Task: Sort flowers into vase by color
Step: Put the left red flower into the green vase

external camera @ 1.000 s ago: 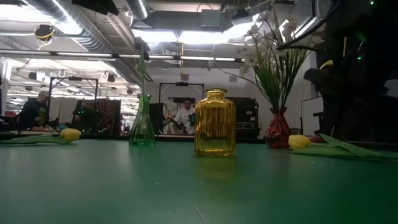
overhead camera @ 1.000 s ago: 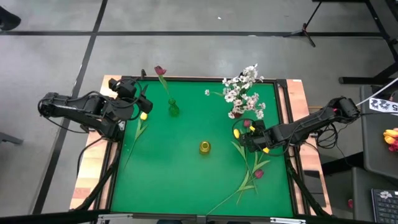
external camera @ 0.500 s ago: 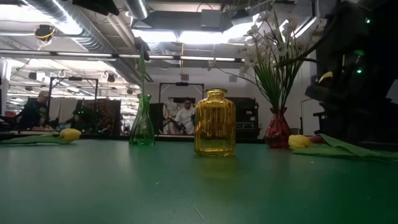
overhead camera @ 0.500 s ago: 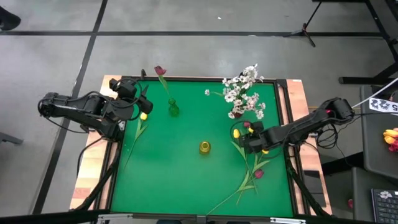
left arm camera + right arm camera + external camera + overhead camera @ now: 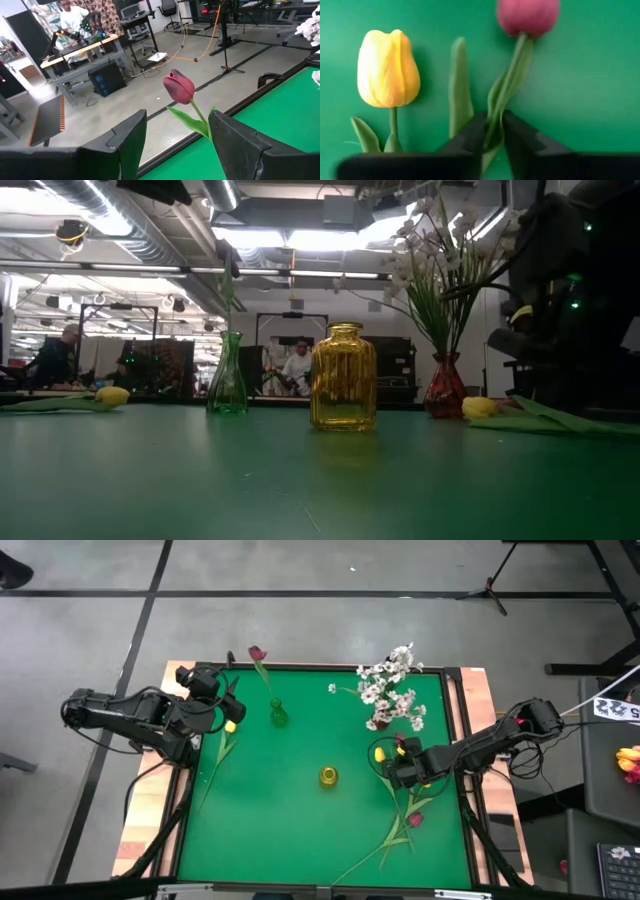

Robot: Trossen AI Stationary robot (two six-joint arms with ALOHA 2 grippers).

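Three vases stand on the green table (image 5: pixel 270 830): a green one (image 5: pixel 279 716) holding a maroon tulip (image 5: pixel 257 653), a red one (image 5: pixel 382 724) holding white flowers (image 5: pixel 392 690), and a yellow one (image 5: pixel 329 776). At the right a yellow tulip (image 5: pixel 387 67) and a maroon tulip (image 5: pixel 527 15) lie side by side on the cloth. My right gripper (image 5: pixel 494 125) is closing on that maroon tulip. My left gripper (image 5: pixel 175 145) hovers open at the far left, facing the vased maroon tulip (image 5: pixel 178 86). Beside it lies a second yellow tulip (image 5: pixel 231 726). My right gripper is closing on the maroon tulip's stem (image 5: pixel 499 107), together with a leaf, with its two fingers a short way below the bloom. The fingers come steeply from above, one on each side of the stem. The tulip lies flat on the table.
Another maroon tulip (image 5: pixel 415 819) and long green stems (image 5: pixel 385 840) lie toward the near right. The red vase with its white flowers stands just beyond my right gripper. People and desks (image 5: pixel 295 368) show in the room behind the table.
My right gripper has sunk toward the tulips lying at the table's right and has shifted slightly toward the table's left. The tulips and vases stay where they were.
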